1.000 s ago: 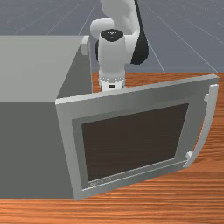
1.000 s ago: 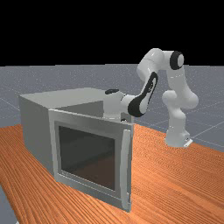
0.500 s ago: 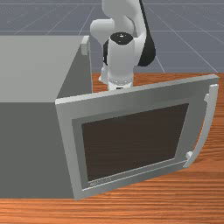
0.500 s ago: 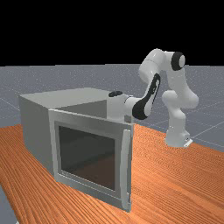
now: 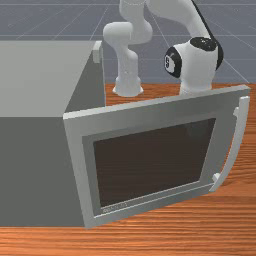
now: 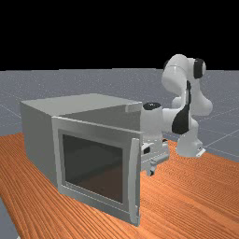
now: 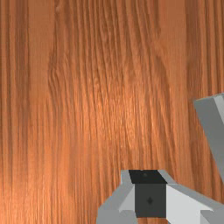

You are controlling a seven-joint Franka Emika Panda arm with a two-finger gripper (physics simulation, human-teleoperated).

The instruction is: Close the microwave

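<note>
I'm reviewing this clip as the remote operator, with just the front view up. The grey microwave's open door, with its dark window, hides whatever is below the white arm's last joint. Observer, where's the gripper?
Observer: In the far view, the light-grey gripper hangs low behind the open grey door, just past the end with the long pale-grey handle.

Operator: So is it over the microwave's floor or over the table?

Observer: Over the table. The wrist view looks down on orange-brown wood, with a flat grey strip, probably part of the door, off to one side of the gripper.
</note>
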